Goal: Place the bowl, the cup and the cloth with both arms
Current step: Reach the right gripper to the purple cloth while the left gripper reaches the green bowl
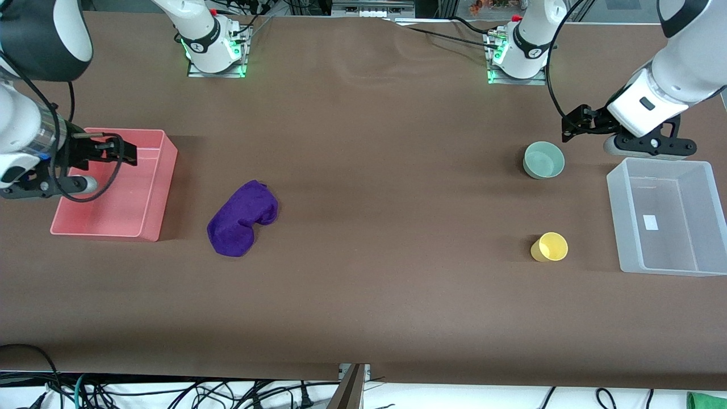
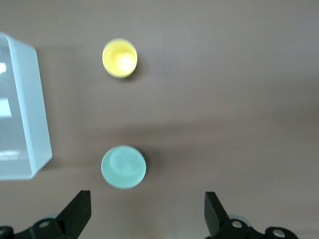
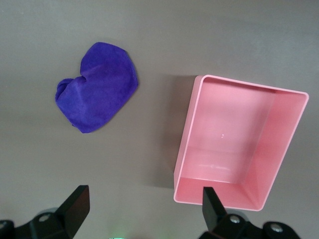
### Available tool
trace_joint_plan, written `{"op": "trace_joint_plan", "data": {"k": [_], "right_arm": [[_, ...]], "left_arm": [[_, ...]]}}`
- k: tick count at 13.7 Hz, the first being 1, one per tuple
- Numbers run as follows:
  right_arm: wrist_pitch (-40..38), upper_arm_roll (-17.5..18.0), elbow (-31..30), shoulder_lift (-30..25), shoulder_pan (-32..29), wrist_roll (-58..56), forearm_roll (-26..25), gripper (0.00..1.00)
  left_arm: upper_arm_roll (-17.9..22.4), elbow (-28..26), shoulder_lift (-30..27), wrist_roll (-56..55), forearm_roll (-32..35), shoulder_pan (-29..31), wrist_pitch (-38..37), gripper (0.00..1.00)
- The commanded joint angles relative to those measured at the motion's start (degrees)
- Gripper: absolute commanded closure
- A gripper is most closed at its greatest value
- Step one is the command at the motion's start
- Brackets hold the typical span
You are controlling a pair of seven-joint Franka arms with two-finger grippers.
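Observation:
The pale green bowl [image 1: 544, 160] stands upright on the table toward the left arm's end. The yellow cup [image 1: 550, 247] stands nearer to the front camera than the bowl. The purple cloth [image 1: 243, 217] lies bunched beside the pink bin. My left gripper [image 1: 571, 126] hangs open and empty over the table just beside the bowl. Its wrist view shows the bowl [image 2: 123, 167] and the cup [image 2: 119, 58] ahead of the gripper [image 2: 148, 211]. My right gripper [image 1: 122, 150] hangs open and empty over the pink bin's edge. Its wrist view shows the cloth [image 3: 97, 93] ahead of the gripper [image 3: 144, 209].
An empty pink bin [image 1: 162, 187] sits at the right arm's end and also shows in the right wrist view [image 3: 239, 139]. An empty clear plastic bin [image 1: 616, 216] sits at the left arm's end and also shows in the left wrist view [image 2: 30, 109]. Brown table lies between them.

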Motion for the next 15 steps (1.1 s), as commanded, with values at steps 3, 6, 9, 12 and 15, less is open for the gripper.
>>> {"op": "trace_joint_plan", "data": {"k": [3, 6, 9, 12, 15], "right_arm": [[2.0, 0.2, -2.2, 1.5, 2.7, 2.6, 0.9, 0.0], [12.0, 2.7, -8.8, 3.2, 3.5, 9.0, 2.6, 0.0], [23.7, 3.7, -15.3, 5.9, 3.9, 12.0, 2.6, 0.0], [36.6, 4.2, -19.4, 10.6, 4.6, 12.9, 2.7, 0.0], [46.7, 4.2, -22.5, 14.6, 5.2, 14.3, 2.6, 0.0]], "left_arm": [[-0.1, -0.2, 5.4, 15.4, 2.6, 4.3, -3.5, 0.0], [-0.2, -7.7, 5.9, 23.7, 6.9, 4.8, 5.9, 0.0], [-0.3, -16.3, 5.9, 33.4, 6.9, 6.2, 16.2, 0.0], [-0.3, -25.8, 5.9, 42.8, 6.9, 6.8, 28.1, 0.0], [-0.3, -34.8, 6.0, 47.7, 7.0, 6.8, 38.1, 0.0]]}}
